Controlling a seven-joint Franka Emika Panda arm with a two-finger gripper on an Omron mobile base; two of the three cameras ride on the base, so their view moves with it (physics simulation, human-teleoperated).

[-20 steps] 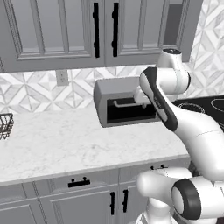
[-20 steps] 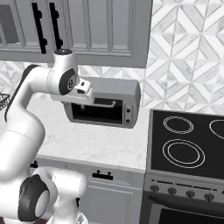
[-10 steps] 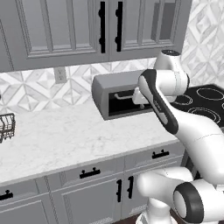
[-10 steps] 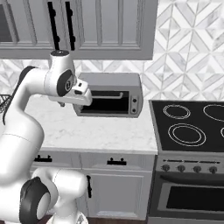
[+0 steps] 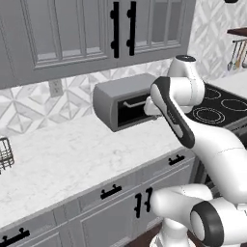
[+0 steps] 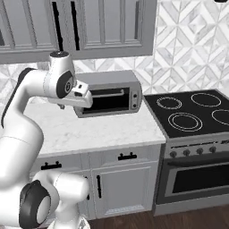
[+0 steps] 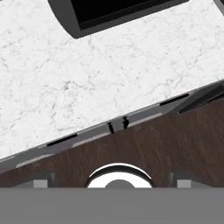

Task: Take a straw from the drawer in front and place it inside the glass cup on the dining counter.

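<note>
My gripper (image 7: 111, 181) hangs above the edge of the white marble worktop (image 7: 87, 74), pointing down. It is open, with its fingertips (image 7: 40, 180) set wide apart and nothing between them. In the right base view the hand (image 6: 79, 93) sits in front of the toaster oven's left end. Shut grey drawers with short black bar handles (image 5: 111, 191) (image 6: 127, 156) run under the worktop. I cannot tell which of them is the task's drawer. The straw, the glass cup and the dining counter are out of view.
A grey toaster oven (image 5: 123, 102) (image 6: 109, 94) stands at the back of the worktop, close to my arm. To the right are a black stove top (image 6: 192, 112) and an oven (image 6: 197, 176). A wire basket (image 5: 5, 153) sits at the far left. Grey upper cabinets (image 5: 96, 34) hang overhead.
Both base views have shifted with the base: more of the lower cabinets and oven front shows now. The arm keeps its pose in front of the toaster oven.
</note>
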